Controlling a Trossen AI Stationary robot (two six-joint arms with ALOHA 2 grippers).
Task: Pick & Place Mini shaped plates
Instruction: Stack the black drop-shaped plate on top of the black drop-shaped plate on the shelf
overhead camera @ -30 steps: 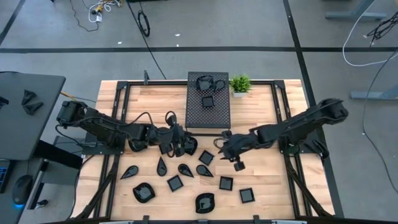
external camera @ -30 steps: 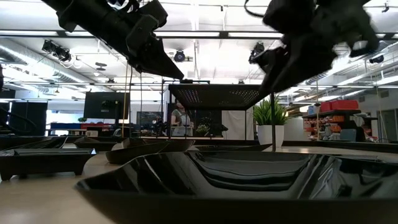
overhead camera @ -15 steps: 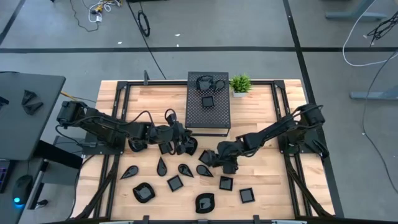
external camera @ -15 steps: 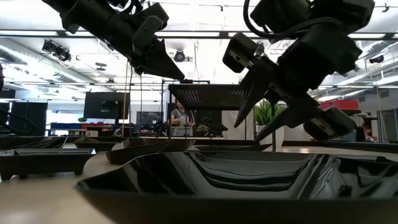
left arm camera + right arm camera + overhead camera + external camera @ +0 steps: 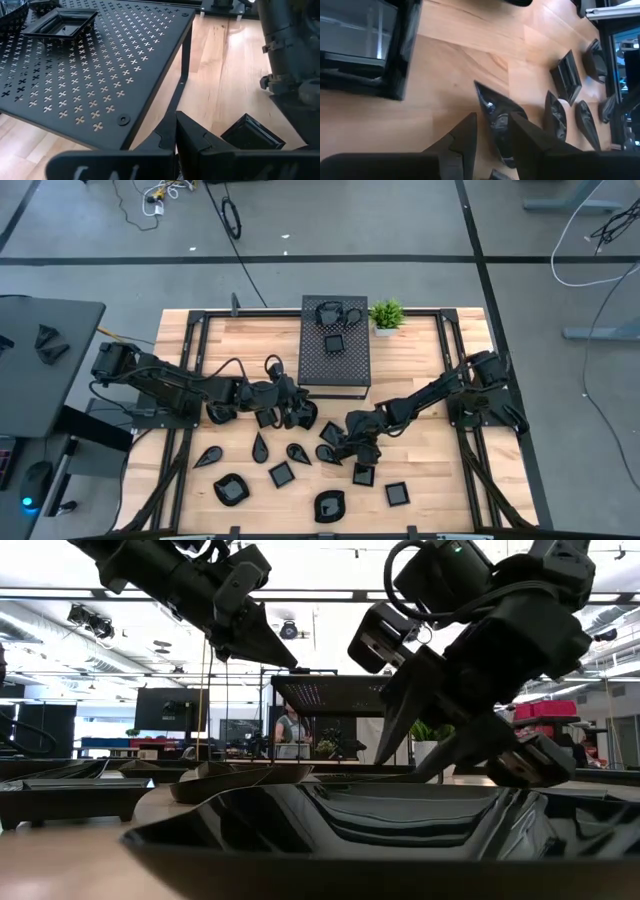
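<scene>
Wooden table [image 5: 420, 345]: perforated box [image 5: 335, 355] carries apparently three plates; right hand [image 5: 492, 135] open astride teardrop plate [image 5: 497, 120].

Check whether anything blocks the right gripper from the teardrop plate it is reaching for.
Nothing visible does. The right gripper sits right over the teardrop plate, one finger either side of it, square plates close by. The neighbouring leaf plates lie apart from it.

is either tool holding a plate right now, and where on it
The left tool, shut beside the perforated box, holds nothing visible. The right tool straddles a teardrop plate at its pointed end; whether it grips yet cannot be told.
</scene>
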